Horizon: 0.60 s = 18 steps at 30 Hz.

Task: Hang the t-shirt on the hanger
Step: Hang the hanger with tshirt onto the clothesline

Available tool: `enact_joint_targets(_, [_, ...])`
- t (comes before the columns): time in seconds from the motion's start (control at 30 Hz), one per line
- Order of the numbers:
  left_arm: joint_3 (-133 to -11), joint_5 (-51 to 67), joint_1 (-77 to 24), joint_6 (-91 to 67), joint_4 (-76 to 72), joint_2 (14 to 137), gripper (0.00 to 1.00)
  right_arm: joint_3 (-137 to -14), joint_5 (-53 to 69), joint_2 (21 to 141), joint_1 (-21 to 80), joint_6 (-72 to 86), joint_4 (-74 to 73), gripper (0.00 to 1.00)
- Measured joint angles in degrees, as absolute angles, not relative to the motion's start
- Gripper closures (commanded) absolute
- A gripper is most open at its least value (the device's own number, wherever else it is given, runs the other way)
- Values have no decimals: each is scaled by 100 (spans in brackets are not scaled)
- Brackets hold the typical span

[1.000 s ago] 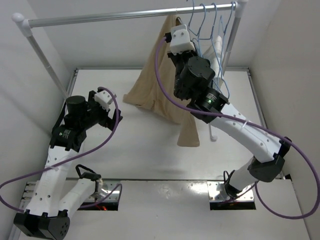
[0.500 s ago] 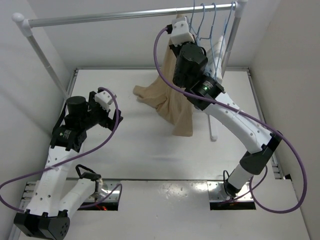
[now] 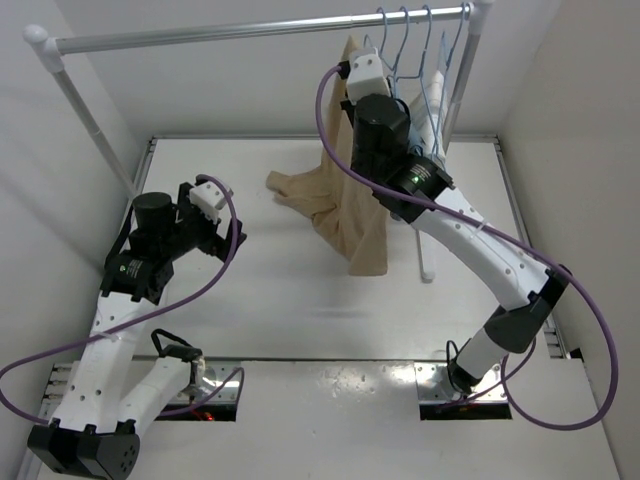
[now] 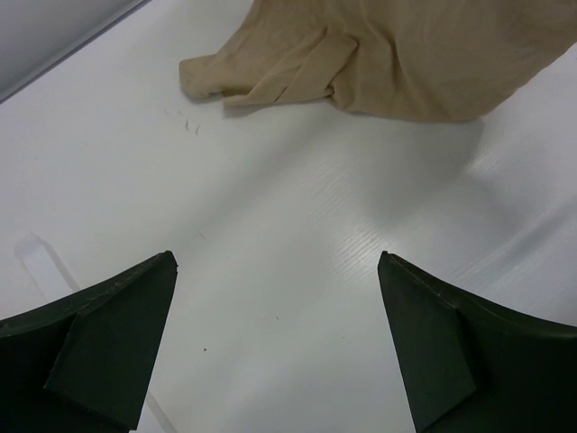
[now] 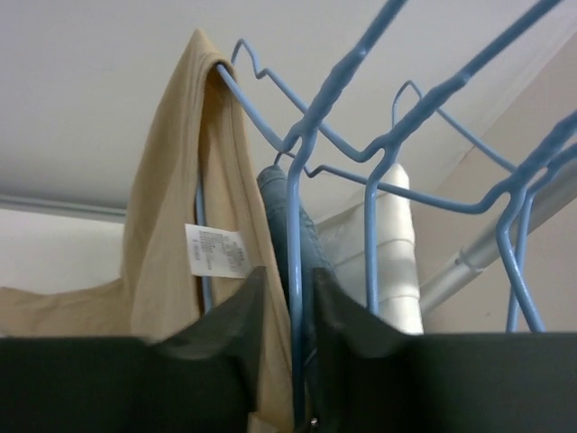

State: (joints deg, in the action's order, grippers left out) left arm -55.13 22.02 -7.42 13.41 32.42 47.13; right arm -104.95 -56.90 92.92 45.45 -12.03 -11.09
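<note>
Tan t-shirt [image 5: 167, 225] hangs draped over the hanger [image 5: 249, 106]

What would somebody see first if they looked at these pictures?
The big tan t-shirt grabs the eye: it dangles from a blue hanger up by the rail at the top right, its bottom bunched on the white table. The right gripper reaches way up there, jaws a little apart around the blue wire. The left gripper hangs wide open over the table on the left.
</note>
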Motion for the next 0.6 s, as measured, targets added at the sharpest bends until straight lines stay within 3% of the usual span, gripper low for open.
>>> enact_joint_targets(0.13, [-5476, 2213, -742, 1306, 3245, 4713, 0, -10495, -5658, 9216, 4552, -1131, -1208, 39])
enact_joint_targets(0.27, [-5474, 2239, -742, 1297, 3242, 4713, 0, -10575, -5572, 9129, 4591, -1160, -1426, 24])
enact_joint_targets(0.47, [-5411, 2265, -742, 1295, 3221, 4713, 0, -11367, -5258, 9120, 4626, -1160, -2073, 10])
enact_joint_targets(0.6, [-5402, 2287, -742, 1295, 3203, 4713, 0, -11596, -4786, 8768, 4626, -1090, -2255, 7])
